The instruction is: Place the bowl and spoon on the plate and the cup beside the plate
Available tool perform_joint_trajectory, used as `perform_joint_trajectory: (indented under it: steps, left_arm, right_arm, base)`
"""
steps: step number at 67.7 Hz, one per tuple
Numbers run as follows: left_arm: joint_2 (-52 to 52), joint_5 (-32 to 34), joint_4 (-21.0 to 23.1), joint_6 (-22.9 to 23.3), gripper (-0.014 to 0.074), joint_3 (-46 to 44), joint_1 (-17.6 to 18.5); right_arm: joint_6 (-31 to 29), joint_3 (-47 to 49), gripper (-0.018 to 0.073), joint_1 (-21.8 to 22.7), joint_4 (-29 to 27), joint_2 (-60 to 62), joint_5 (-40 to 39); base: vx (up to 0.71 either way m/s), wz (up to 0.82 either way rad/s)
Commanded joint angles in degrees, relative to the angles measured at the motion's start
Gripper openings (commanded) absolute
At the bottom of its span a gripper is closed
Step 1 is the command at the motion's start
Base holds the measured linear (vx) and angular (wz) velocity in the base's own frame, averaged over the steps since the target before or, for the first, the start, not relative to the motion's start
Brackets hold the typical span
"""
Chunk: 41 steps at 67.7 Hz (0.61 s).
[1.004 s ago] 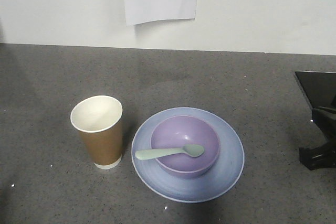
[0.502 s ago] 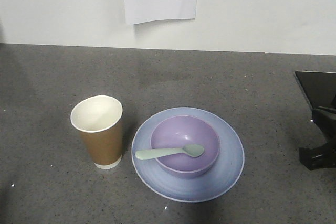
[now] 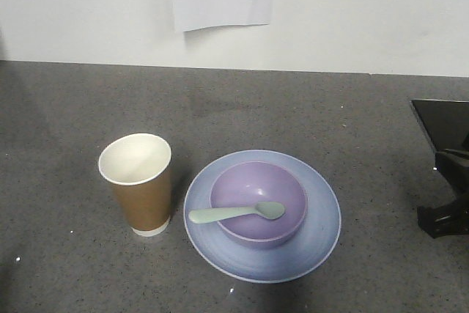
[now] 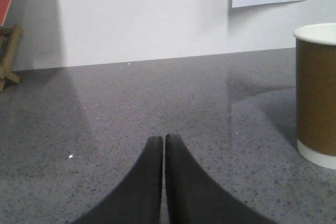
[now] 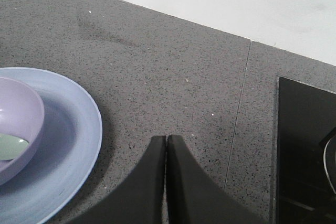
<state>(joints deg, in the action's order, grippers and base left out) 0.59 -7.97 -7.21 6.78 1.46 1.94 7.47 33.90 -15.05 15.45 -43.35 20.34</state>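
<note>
Front view: I see the bowl (image 3: 258, 203) on the plate (image 3: 322, 218), spoon (image 3: 236, 213) lying across the bowl, cup (image 3: 138, 183) standing just left of the plate. Light, slippery plastic, I'd judge; grip rims.

Left wrist: my left gripper (image 4: 164, 140) is pressed together, empty; the cup is cut off at the frame edge.

Right wrist: right gripper (image 5: 166, 139) likewise closed, beside the plate; the spoon is barely visible.

Front view: elevated, looking down across the counter (image 3: 352, 144) toward the back wall (image 3: 366, 20).
Left wrist view: low, close to the counter, facing the wall; shares the cup (image 4: 316, 95) with the front view.
Right wrist view: angled down, close; shares the plate (image 5: 79, 140).
</note>
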Motion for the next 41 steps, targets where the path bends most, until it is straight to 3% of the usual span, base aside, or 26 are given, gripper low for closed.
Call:
perform_joint_trajectory:
  steps: [1, 36, 41]
  left_arm:
    - [-0.6, 4.3, 0.0, 0.5, -0.0008, -0.4, -0.2]
    - [-0.6, 4.3, 0.0, 0.5, -0.0008, -0.4, -0.2]
    - [-0.6, 4.3, 0.0, 0.5, -0.0008, -0.4, -0.2]
  right_arm:
    - [0.1, 1.5, -0.0006, 0.1, 0.9, 0.0, -3.8]
    - [0.1, 1.5, -0.0006, 0.1, 0.7, 0.2, -3.6]
    - [0.2, 1.5, -0.0006, 0.1, -2.7, 1.1, -2.3]
  base:
    - [0.00, 0.00]
    - [0.00, 0.00]
    - [0.00, 0.00]
